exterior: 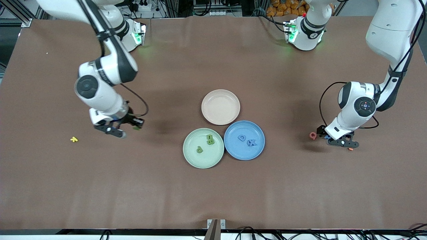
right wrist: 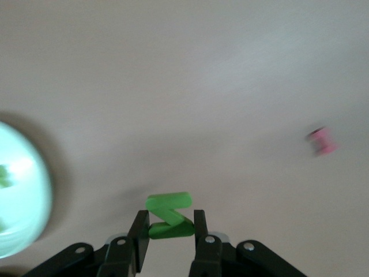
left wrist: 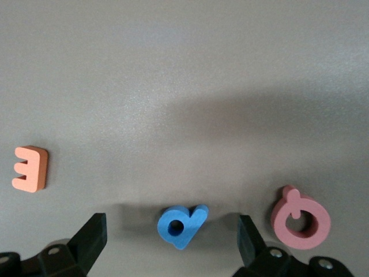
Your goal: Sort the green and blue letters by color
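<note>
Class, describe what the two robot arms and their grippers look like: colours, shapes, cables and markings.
Both arms are glossy white with black joint bands, round dark caps and loose black cables. The left gripper and right gripper have black two-finger jaws. Green lights glow at both bases.

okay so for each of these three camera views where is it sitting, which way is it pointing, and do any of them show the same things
Front view: high across the table, facing both arms, three plates, green plate.
Left wrist view: on the left arm, looking down past the open left gripper at the blue letter, pink Q, orange E.
Right wrist view: on the right arm, right gripper shut on a green letter.
Shared: green plate, pink Q.
</note>
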Controlling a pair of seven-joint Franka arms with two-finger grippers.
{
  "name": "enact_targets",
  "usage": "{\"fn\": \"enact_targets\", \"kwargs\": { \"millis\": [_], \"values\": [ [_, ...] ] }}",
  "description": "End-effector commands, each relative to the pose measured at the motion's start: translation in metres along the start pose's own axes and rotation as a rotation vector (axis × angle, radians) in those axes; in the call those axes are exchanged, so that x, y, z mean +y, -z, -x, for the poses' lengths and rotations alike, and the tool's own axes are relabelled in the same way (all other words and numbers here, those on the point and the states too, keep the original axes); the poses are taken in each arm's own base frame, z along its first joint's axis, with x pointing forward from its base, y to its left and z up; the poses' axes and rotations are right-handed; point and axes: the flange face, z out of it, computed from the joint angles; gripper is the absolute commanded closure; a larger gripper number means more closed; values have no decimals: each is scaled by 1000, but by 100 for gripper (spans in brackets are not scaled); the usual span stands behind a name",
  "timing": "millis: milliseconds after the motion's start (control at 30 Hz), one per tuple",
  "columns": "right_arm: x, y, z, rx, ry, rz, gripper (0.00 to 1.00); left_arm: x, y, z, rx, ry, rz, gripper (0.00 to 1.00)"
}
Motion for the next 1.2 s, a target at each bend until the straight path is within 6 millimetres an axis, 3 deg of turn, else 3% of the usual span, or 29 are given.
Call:
{"fn": "enact_targets", "kwargs": {
  "millis": [0, 200, 334, 500, 667, 967, 1034, 1101, 1168],
  "values": [
    [-69, -6, 10, -29, -105, -50, 100, -2, 5, 6, 11, -10, -7, 4],
    [-145, -13, 36, -40, -189, -87, 100, -2, 4, 6, 9, -8, -6, 25],
    [-190, -24, 56, -45, -224, -103, 100, -3, 4, 6, 9, -7, -6, 27],
    [-222, -37, 70, -52, -263, -119, 100, -3, 2, 6, 7, -2, -7, 30],
    [-234, -47, 81, -56, -270, -123, 99, -3, 1, 7, 5, 3, -6, 35],
    [-233, -50, 81, -61, -269, -119, 45, -4, -2, 6, 0, 42, 10, 36],
    [-233, -50, 80, -60, -270, -118, 27, -4, -4, 7, -3, 50, 15, 36],
    [-232, -50, 78, -58, -271, -117, 2, -4, -6, 7, -6, 55, 19, 36],
    [-232, -49, 78, -51, -265, -116, 0, -3, -8, 8, -9, 59, 21, 36]
  ]
}}
